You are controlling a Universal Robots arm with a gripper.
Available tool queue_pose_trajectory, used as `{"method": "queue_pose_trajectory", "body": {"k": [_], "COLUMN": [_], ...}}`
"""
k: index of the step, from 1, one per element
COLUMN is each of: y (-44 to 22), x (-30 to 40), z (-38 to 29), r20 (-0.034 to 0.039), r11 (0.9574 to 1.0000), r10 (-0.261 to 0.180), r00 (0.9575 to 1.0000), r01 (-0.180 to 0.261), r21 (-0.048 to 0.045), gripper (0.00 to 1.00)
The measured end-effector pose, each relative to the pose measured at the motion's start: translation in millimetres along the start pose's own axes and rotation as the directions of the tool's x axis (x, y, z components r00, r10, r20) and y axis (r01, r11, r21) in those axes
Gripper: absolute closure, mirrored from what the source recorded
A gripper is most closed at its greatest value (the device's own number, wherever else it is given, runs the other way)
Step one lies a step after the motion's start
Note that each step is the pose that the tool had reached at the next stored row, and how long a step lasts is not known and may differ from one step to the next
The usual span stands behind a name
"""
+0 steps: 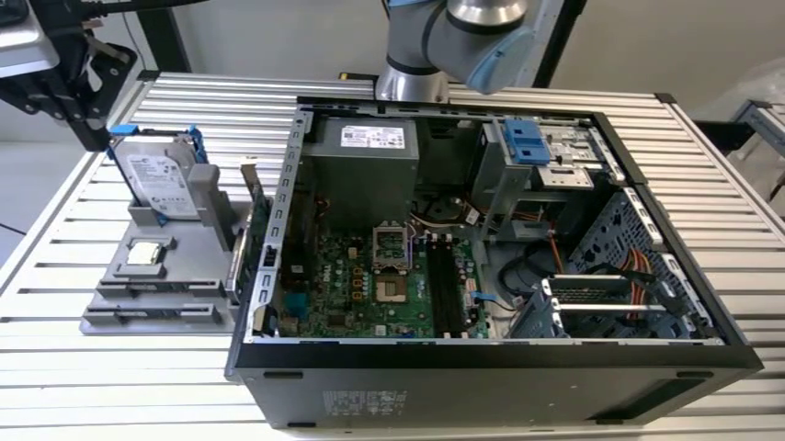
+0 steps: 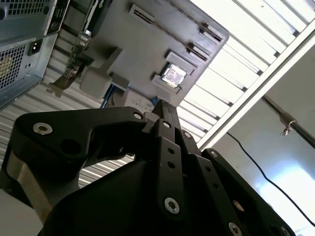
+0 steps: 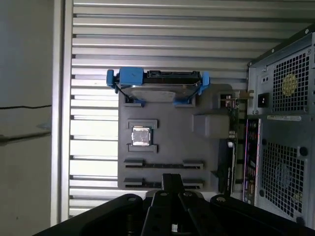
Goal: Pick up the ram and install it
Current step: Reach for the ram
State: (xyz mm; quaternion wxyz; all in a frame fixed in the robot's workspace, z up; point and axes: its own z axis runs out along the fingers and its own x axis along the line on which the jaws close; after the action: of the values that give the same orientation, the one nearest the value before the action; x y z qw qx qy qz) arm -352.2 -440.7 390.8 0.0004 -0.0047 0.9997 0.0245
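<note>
The ram [image 3: 162, 165] is a thin dark stick standing on edge in a slotted row of the grey holder block [image 3: 206, 147]; in the exterior view the ram [image 1: 150, 315] sits at that block's near end. A second similar row is partly hidden behind my fingertips. My black gripper [image 3: 172, 180] hangs above the block, apart from it, fingers shut together on nothing. In the exterior view the gripper [image 1: 88, 129] is at the far left, above the table beside the drive. The motherboard's black memory slots [image 1: 444, 289] lie inside the open case [image 1: 491, 363].
On the holder block stand a silver hard drive in a blue frame [image 1: 160, 175], a processor chip [image 1: 145, 254] and an upright card with a metal bracket [image 1: 249, 230]. The computer case's metal wall rises beside the block. The slatted table's edge [image 3: 61, 118] is close by.
</note>
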Motion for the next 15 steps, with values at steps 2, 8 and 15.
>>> {"method": "queue_pose_trajectory", "body": {"k": [2, 8, 15], "y": [-3.3, -11.1, -22.6], "x": [-0.8, -1.7, -1.8], "z": [-0.1, -0.5, -1.0], "r20": [-0.0012, -0.0020, -0.0023], "r11": [1.0000, 1.0000, 1.0000], "r10": [0.000, -0.006, -0.008], "r00": [1.0000, 1.0000, 1.0000], "r01": [0.000, 0.006, 0.008], "r21": [0.0000, 0.0000, -0.0001], "gripper": [1.00, 1.00, 1.00]}}
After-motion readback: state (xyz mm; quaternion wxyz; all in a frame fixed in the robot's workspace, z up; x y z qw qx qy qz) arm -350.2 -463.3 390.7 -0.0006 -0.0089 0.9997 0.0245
